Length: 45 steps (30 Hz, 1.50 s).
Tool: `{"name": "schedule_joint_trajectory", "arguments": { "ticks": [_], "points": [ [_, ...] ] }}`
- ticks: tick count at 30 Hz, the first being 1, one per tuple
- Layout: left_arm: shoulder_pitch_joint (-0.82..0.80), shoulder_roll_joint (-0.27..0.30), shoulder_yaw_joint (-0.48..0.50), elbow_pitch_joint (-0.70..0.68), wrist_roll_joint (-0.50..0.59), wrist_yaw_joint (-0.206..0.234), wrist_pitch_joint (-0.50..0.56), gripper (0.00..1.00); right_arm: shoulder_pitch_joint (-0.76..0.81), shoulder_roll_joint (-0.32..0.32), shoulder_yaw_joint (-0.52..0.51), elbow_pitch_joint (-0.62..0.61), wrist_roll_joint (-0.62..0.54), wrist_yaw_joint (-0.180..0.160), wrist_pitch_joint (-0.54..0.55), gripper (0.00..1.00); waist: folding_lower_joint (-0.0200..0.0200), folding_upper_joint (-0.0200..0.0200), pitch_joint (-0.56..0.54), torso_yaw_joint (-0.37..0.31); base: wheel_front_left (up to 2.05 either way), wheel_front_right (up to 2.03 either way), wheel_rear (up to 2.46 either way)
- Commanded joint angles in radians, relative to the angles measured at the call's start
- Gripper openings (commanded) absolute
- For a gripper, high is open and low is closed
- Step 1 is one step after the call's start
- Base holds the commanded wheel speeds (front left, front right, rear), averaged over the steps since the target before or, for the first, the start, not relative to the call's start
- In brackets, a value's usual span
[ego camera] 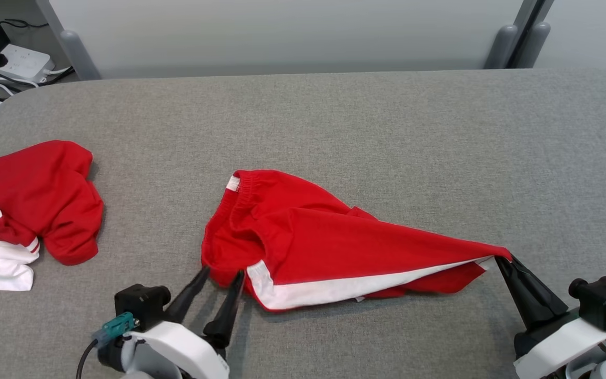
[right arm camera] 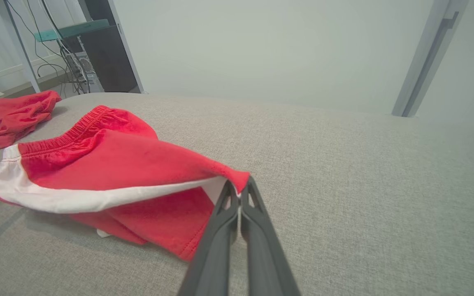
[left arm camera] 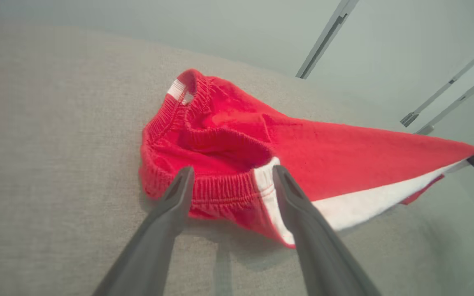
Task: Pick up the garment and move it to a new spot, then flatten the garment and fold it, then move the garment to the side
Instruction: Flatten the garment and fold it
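Left gripper: seen nearest the lens, its two dark fingers spread apart with nothing held; in the left wrist view the left gripper is set at the near edge of the waistband, one tip on the red elastic, the other by the white side stripe.
Right gripper: clenched on a leg-hem corner of the garment, which is lifted a little off the table; the pinch is seen close in the right wrist view.
Garment: red shorts with a white stripe, lying near the front middle of the grey table, the waistband end bunched and open, the leg drawn taut toward the right.
Second garment: a red and white heap at the left edge, well apart.
Step in hand: judged to be the flattening, with a waistband hold not yet taken.
How it is best done: the elastic should be taken deep between the fingers, close to the stripe, so that the seam line runs straight from grip to grip. The cloth should then be drawn out evenly and lowered flat.
Risk: if only the upper layer is caught, the lower layer may be left creased beneath.
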Motion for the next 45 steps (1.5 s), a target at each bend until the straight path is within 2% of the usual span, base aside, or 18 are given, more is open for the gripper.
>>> {"name": "schedule_joint_trajectory", "arguments": {
  "ticks": [1,2,4,8,13,17,24,29,30,31,32,33,34,39,45],
  "points": [
    [-0.048,0.031,0.025,-0.037,0.032,0.016,-0.013,1.0,-0.018,-0.027,0.005,-0.011,0.002,0.0,-0.013,0.0,0.0,0.0,-0.001,-0.003,0.0,0.0,0.0],
    [-0.068,0.081,0.003,-0.07,0.101,0.035,-0.001,1.0,-0.024,-0.027,0.009,-0.007,0.004,0.0,-0.013,0.0,0.0,0.0,-0.004,-0.008,0.0,0.0,0.0],
    [-0.097,0.118,-0.027,-0.097,0.156,0.037,0.027,1.0,-0.028,-0.023,0.013,-0.005,0.005,0.0,-0.013,0.0,0.0,0.0,-0.007,-0.013,0.0,0.0,0.0],
    [-0.176,0.168,-0.113,-0.115,0.264,0.007,0.107,1.0,-0.036,-0.016,0.028,-0.002,0.007,0.0,-0.013,0.0,0.0,0.0,-0.011,-0.026,0.0,0.0,0.0],
    [-0.266,0.178,-0.207,-0.098,0.351,-0.035,0.221,1.0,-0.046,-0.018,0.04,-0.002,0.013,0.0,-0.013,0.0,0.0,0.0,-0.011,-0.045,0.0,0.0,0.0],
    [-0.306,0.184,-0.256,-0.085,0.371,-0.066,0.319,1.0,-0.055,-0.018,0.043,-0.004,0.014,0.0,-0.013,0.0,0.0,0.0,-0.006,-0.06,0.0,0.0,0.0],
    [-0.327,0.212,-0.27,-0.112,0.392,-0.032,0.419,1.0,-0.064,-0.011,0.049,-0.006,0.017,0.0,-0.013,0.0,0.0,0.0,0.005,-0.075,0.0,0.0,0.0],
    [-0.323,0.22,-0.285,-0.124,0.374,-0.05,0.456,0.99,-0.069,-0.004,0.048,-0.007,0.018,0.0,-0.013,0.0,0.0,0.0,0.009,-0.078,0.0,0.0,0.0],
    [-0.32,0.22,-0.288,-0.122,0.369,-0.053,0.463,0.82,-0.07,-0.002,0.048,-0.007,0.018,0.0,-0.013,0.0,0.0,0.0,0.009,-0.078,0.0,0.0,0.0],
    [-0.32,0.222,-0.293,-0.119,0.367,-0.058,0.471,0.47,-0.07,-0.002,0.048,-0.006,0.018,0.0,-0.013,0.0,0.0,0.0,0.008,-0.078,0.0,0.0,0.0],
    [-0.321,0.223,-0.294,-0.116,0.366,-0.058,0.475,0.33,-0.071,-0.001,0.049,-0.006,0.019,0.0,-0.013,0.0,0.0,0.0,0.008,-0.078,0.0,0.0,0.0],
    [-0.322,0.224,-0.297,-0.113,0.366,-0.059,0.481,0.04,-0.072,-0.001,0.05,-0.006,0.019,0.0,-0.013,0.0,0.0,0.0,0.008,-0.079,0.0,0.0,0.0],
    [-0.323,0.224,-0.298,-0.114,0.367,-0.06,0.48,0.0,-0.073,-0.001,0.051,-0.005,0.019,0.0,-0.013,0.0,0.0,0.0,0.008,-0.079,0.0,0.0,0.0],
    [-0.325,0.224,-0.287,-0.126,0.363,-0.055,0.454,0.0,-0.073,-0.002,0.051,-0.004,0.019,0.0,-0.013,0.0,0.0,0.0,0.003,-0.076,0.0,0.0,0.0],
    [-0.296,0.241,-0.214,-0.149,0.29,-0.035,0.391,0.0,-0.081,-0.016,0.052,-0.007,0.019,0.0,-0.013,0.0,0.0,0.0,-0.016,-0.069,0.0,0.0,0.0]
  ]
}}
